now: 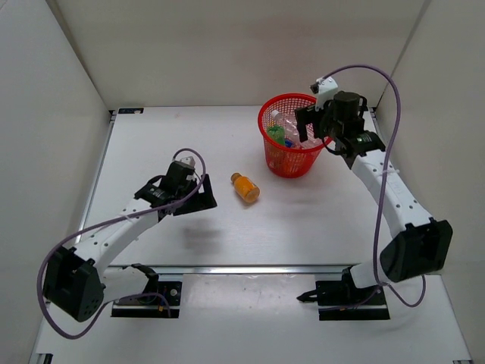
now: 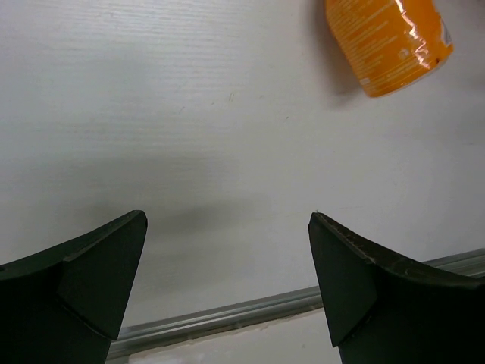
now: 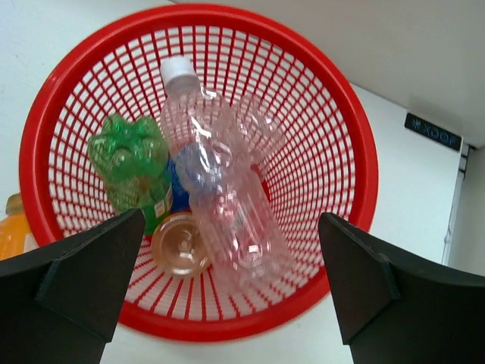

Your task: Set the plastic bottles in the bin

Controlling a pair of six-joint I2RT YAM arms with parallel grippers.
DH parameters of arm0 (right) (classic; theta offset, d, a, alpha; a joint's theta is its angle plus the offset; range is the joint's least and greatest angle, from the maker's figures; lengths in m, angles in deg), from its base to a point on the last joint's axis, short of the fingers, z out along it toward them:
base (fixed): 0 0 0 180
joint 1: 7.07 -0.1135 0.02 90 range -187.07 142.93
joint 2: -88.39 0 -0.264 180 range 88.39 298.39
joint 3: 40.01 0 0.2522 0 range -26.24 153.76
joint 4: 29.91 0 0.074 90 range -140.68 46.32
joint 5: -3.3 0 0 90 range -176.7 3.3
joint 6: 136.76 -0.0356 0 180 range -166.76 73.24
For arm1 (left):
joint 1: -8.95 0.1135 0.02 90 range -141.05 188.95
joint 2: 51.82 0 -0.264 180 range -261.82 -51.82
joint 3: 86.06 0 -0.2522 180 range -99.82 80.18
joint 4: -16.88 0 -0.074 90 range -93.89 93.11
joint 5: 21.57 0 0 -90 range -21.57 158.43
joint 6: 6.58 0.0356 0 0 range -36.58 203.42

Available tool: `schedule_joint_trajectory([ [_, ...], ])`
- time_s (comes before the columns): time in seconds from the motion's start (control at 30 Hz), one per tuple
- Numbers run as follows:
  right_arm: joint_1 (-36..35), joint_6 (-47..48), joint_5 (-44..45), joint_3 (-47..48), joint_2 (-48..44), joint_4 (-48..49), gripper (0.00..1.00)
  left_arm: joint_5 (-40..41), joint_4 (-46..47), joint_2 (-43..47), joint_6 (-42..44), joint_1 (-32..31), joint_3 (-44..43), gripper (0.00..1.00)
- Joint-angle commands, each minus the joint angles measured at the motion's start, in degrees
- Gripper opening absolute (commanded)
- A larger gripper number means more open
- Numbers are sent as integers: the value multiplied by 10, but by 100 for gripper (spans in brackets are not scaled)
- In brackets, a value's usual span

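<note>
Top external view: round red plastic mesh bin (image 1: 288, 161) stands far right on the white surface (image 1: 167, 136), holding a green plastic bottle (image 3: 130, 155) and clear plastic bottles (image 3: 223, 197). Right fingers (image 3: 87, 280) hang spread and empty above it. One orange-filled plastic bottle (image 1: 245, 187) lies on its side left of the bin; left fingers (image 2: 91, 265), spread and empty, hover beside it.

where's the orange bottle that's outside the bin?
Top view: the orange bottle lies on its side on the table, between the left gripper and the red mesh bin, touching neither.
</note>
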Motion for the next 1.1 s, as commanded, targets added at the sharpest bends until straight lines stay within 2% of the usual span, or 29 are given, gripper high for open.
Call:
schedule_joint_trajectory([
  [0.0,-1,-31,55,-48,-86,24,96,8,50,-44,-38,-12,-42,99],
  [0.17,10,-88,81,-130,-186,0,98,11,102,-158,-126,-25,-108,98],
  [0.33,34,-107,90,-189,-262,-46,100,27,195,-231,-212,-44,-148,99],
  [0.4,44,-128,97,-211,-298,-60,99,65,168,-280,-221,-55,-193,99],
  [0.47,68,-139,80,-231,-322,-75,99,65,156,-335,-219,-68,-244,98],
  [0.67,143,-139,49,-270,-372,-96,99,84,125,-428,-227,-93,-314,98],
  [0.77,170,-126,59,-275,-385,-112,100,70,98,-458,-227,-90,-320,98],
  [0.9,171,-124,82,-285,-399,-119,100,76,117,-457,-231,-95,-299,98],
  [0.97,170,-128,80,-294,-407,-119,99,80,115,-461,-228,-102,-305,92],
  [1.03,166,-132,76,-306,-407,-117,99,76,108,-463,-214,-103,-310,73],
  [1.07,167,-132,78,-303,-408,-120,99,72,112,-461,-213,-105,-312,68],
])
